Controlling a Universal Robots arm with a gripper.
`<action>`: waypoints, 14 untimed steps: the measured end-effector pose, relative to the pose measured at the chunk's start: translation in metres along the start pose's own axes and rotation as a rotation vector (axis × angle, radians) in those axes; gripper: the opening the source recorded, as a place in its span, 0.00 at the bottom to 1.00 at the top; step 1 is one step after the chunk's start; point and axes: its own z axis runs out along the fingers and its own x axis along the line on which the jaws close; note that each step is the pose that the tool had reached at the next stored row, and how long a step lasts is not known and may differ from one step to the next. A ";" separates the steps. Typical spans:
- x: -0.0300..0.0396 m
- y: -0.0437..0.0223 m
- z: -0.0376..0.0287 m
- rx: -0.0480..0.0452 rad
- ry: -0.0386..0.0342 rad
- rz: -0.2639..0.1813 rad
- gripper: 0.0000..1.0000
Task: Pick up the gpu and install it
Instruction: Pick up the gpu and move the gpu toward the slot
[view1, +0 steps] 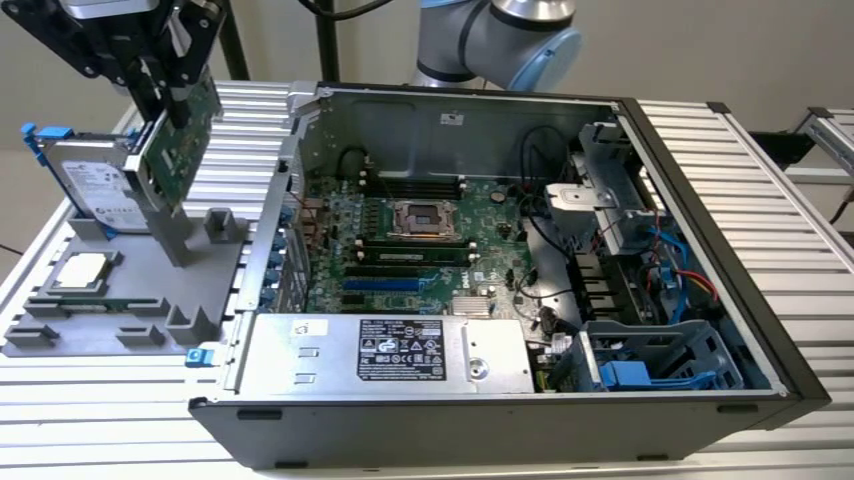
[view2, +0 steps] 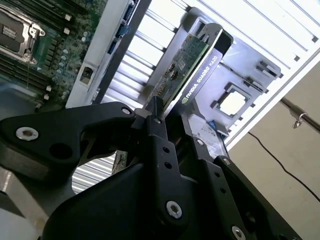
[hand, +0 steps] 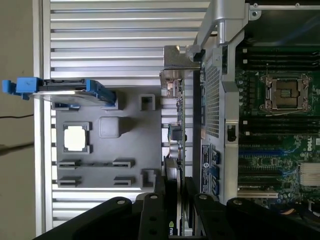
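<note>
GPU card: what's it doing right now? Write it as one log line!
gripper: shut on gpu | gpu: upright, near grey tray, outside computer case | install: not done

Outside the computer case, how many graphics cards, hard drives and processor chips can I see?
gpu (the graphics card), held in the gripper: 1
hard drive, standing on edge on the grey stand: 1
processor chip, lying flat on the grey stand: 1
Total: 3

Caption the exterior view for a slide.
Gripper shut on the gpu by the gray parts tray, beside the open computer case.
</note>
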 end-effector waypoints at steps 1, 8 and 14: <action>-0.0007 0.0000 0.0000 0.0001 0.0000 0.000 0.00; -0.0058 0.0001 -0.0001 0.0006 0.0001 0.000 0.00; -0.0100 0.0002 -0.0002 0.0010 0.0002 0.000 0.00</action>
